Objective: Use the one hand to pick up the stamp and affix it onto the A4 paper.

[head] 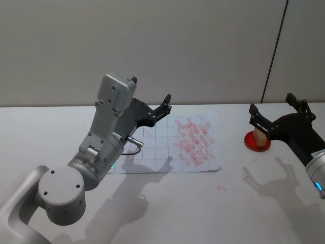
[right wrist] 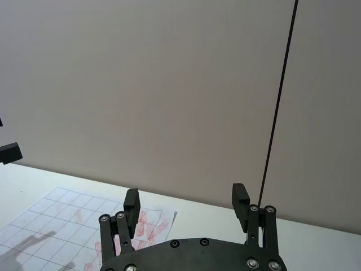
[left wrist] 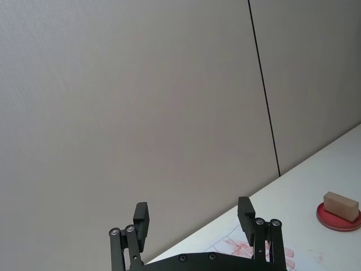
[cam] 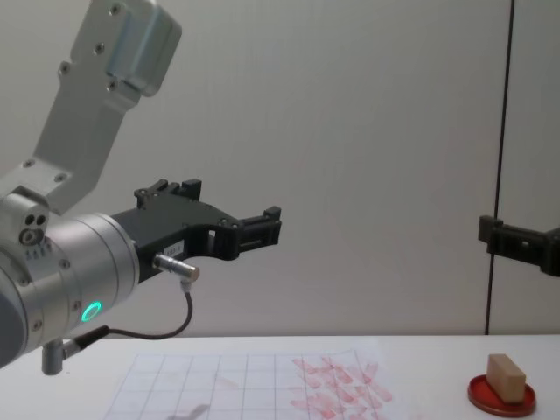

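The stamp [head: 260, 136], a small tan wooden block, rests on the red dish [head: 250, 144] near the right side of the table [head: 167, 213], at about 3 o'clock from the A4 paper [head: 152, 152] and well apart from it. In the chest view it sits slightly askew on the dish, its upper part standing clear of the rim.

It looks light, stiff and sturdy, so a firm pinch should do no harm. Bare wood should give decent grip. The underside is probably wet with ink, so it may cling a little to the pad and will smear whatever it brushes. The best hold is likely across the two long side faces, high up and clear of the rim, keeping the block level so the inked face meets the sheet flat.

The right gripper [head: 271, 104] hovers above the dish at about 12 o'clock from the stamp, fingers spread wide with nothing between them. The left gripper [head: 151, 91], also spread and empty, hangs raised over the paper's left half, a green light on its wrist.

The paper carries a faint grey grid and a cluster of red-pink stamp marks [head: 194, 142] toward its 3 o'clock side, and none of them can be read. A small white label [cam: 179, 249] on the left gripper is too small to read.
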Available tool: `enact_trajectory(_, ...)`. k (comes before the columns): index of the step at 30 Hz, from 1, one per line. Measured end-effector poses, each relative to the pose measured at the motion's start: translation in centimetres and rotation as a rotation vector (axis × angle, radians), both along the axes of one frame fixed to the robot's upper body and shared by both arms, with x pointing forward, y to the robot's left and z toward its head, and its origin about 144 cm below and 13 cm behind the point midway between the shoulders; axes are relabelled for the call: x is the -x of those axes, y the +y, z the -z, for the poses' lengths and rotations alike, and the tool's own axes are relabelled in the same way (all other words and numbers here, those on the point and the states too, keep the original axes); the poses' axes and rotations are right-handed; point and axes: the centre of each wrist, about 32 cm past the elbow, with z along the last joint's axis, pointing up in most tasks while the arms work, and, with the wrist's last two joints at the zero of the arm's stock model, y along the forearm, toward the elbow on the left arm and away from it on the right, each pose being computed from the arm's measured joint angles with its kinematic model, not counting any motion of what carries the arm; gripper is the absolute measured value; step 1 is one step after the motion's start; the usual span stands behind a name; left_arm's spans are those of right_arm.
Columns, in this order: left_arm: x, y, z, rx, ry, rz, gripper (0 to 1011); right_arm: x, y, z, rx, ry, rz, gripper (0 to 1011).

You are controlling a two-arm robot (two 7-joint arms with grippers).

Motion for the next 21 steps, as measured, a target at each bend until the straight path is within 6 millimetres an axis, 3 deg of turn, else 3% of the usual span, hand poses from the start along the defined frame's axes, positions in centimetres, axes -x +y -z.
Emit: enact_trajectory(21,0.00,0.00,0.00,0.000,0.000,0.000,1001,-0.01,-0.02,0.00,0.000,0.000,0.001,1001)
